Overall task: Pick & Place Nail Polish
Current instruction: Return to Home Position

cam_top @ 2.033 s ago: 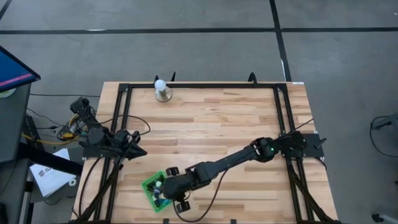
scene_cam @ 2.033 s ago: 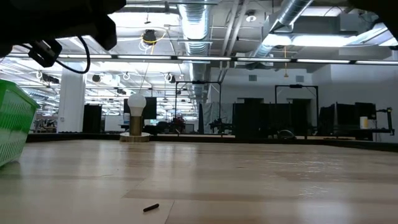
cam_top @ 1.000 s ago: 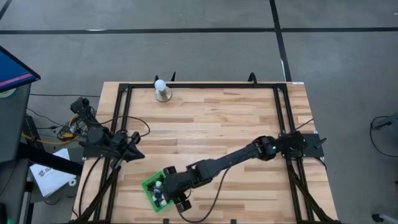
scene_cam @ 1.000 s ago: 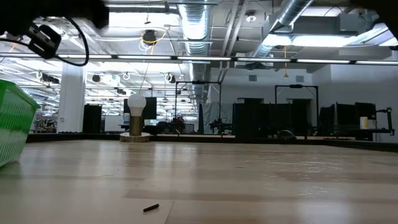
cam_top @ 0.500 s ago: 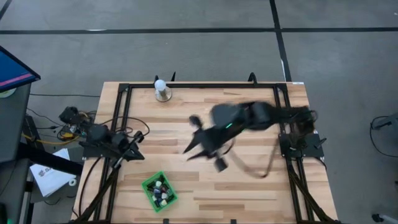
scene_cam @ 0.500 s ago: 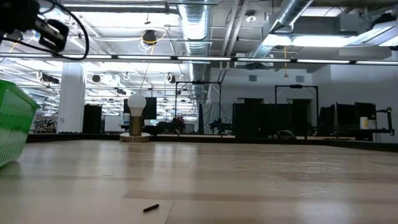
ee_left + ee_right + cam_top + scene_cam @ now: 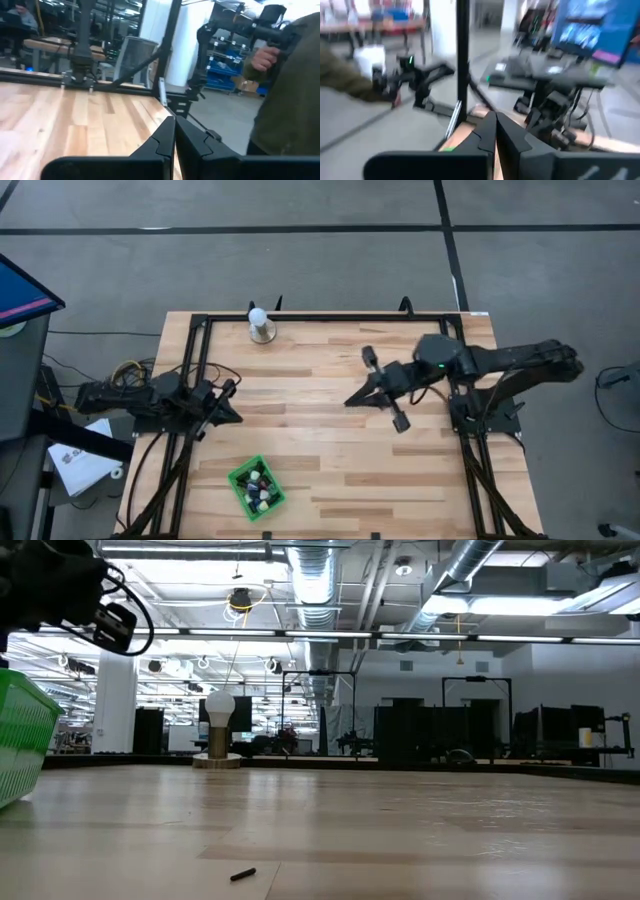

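Observation:
Several nail polish bottles (image 7: 258, 487) with dark caps stand in a green basket (image 7: 240, 477) at the table's near left; the basket's side also shows in the low view (image 7: 22, 745). My right gripper (image 7: 350, 402) is shut and empty, high over the table's middle, right of centre; its shut fingers show in its wrist view (image 7: 495, 131). My left gripper (image 7: 236, 418) is shut and empty at the table's left edge; its wrist view (image 7: 175, 136) shows the fingers together.
A white ball-topped round stand (image 7: 260, 326) sits at the far edge, also in the low view (image 7: 218, 730). A small dark piece (image 7: 242, 874) lies on the wood near the front. A person (image 7: 287, 90) stands beyond the table's near side.
My right gripper has left the green basket, risen and swung fast toward the table's right and far side, and now hangs over the table right of centre. The basket and its bottles have stayed in place. My left gripper has moved a little toward the table's middle.

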Controlling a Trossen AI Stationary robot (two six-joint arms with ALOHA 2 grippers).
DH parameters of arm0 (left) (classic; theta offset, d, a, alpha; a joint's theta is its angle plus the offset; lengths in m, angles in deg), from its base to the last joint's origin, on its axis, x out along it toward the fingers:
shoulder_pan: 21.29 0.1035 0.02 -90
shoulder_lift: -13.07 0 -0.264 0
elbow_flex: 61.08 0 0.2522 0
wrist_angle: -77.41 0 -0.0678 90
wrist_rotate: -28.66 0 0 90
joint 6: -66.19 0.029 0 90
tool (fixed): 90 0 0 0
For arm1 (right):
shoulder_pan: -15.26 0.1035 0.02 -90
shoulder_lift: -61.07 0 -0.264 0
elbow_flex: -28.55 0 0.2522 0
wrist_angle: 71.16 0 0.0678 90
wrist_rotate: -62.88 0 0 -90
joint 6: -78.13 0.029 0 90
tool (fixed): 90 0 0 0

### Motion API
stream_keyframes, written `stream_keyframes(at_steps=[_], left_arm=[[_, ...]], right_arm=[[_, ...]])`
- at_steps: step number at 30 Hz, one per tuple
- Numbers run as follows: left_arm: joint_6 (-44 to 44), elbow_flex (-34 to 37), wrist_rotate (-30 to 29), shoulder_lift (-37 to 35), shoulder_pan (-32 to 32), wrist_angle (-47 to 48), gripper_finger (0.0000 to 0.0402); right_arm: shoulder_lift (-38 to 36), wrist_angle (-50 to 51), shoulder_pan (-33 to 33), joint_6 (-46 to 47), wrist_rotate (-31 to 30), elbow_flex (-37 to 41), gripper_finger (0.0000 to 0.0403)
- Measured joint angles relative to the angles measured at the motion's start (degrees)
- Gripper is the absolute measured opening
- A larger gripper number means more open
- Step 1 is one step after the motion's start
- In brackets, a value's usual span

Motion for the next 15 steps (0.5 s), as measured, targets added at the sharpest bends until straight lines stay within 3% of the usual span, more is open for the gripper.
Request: stream_keyframes(at_steps=[4, 7, 10, 15], left_arm=[[2.2, 0.0, 0.2, 0.0, 2.9, 0.0, 0.0004], [6.1, 0.0, -3.2, 0.0, 3.2, -0.1, 0.0004], [7.8, 0.0, -7.5, 0.1, 3.2, 0.0, 0.0005], [10.5, 0.0, -9.3, 1.5, 2.2, 0.1, 0.0005]], right_arm=[[-8.3, -19.2, -1.2, 6.4, 0.0, 17.4, 0.0002], [-11.8, -28.9, -1.8, 11.2, 0.0, 28.5, 0.0001], [-14.3, -36.7, -2.1, 14.8, -0.2, 37.2, 0.0], [-15.2, -47.9, -2.3, 18.0, -0.2, 48.6, 0.0]])
